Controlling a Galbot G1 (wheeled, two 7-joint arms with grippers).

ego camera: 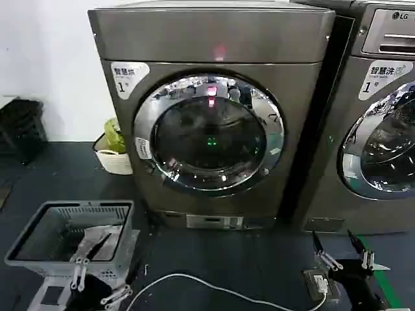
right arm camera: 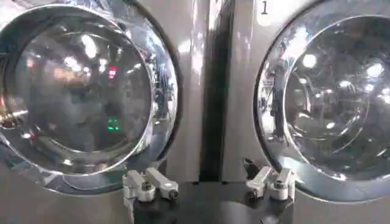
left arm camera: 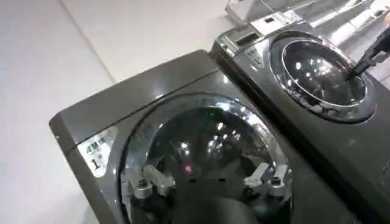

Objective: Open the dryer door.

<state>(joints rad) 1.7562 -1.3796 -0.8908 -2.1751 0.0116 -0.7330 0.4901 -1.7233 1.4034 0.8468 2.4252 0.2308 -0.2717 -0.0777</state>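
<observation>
The dryer door [ego camera: 209, 135], a round chrome-ringed door with dark glass, sits shut and flush on the front of the grey machine marked 1. It also shows in the left wrist view [left arm camera: 207, 146] and the right wrist view [right arm camera: 73, 91]. My left gripper [ego camera: 96, 249] hangs low at the front left over the basket, open, with nothing in it [left arm camera: 204, 176]. My right gripper [ego camera: 335, 241] is low at the front right, open and empty [right arm camera: 204, 173], facing the gap between the two machines. Both are well short of the door.
The LG machine [ego camera: 382, 149] with a similar chrome door stands right beside the dryer. A grey basket [ego camera: 68, 233] sits on the dark floor at front left. A white cable [ego camera: 214, 288] runs to a plug block [ego camera: 318, 282]. A white bucket [ego camera: 113, 155] stands left of the dryer.
</observation>
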